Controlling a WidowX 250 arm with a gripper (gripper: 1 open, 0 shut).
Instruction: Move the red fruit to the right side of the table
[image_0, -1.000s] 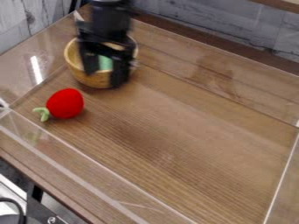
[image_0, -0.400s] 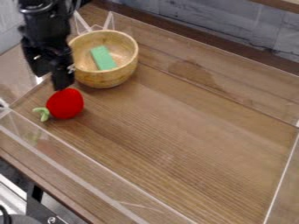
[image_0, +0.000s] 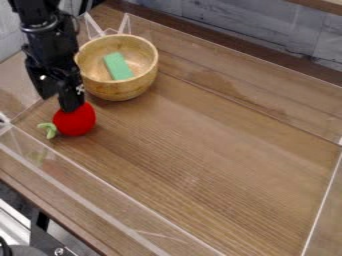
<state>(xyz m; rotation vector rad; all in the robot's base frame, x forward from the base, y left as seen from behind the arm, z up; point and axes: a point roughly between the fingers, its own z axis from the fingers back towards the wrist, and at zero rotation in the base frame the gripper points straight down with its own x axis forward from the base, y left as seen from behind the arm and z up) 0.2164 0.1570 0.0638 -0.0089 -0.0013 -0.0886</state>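
The gripper pointed straight down and stood directly above the red fruit, so the fruit lay right under the fingertips, perhaps a little toward 5 o'clock from them. The jaws were spread wide and they held nothing; whether the tips already touched the top of the fruit, I could not tell from this view. The fruit was round, so it had no real long axis, only a short green stem which pointed toward 8 o'clock. It rested on the table at the far left, close to the clear wall, and at about 7 o'clock from the wooden bowl, which had a flat green piece inside. In my judgement the next move needed only a short way down and then to close the jaws around the fruit, before it could be carried toward 3 o'clock, where the right side of the table was
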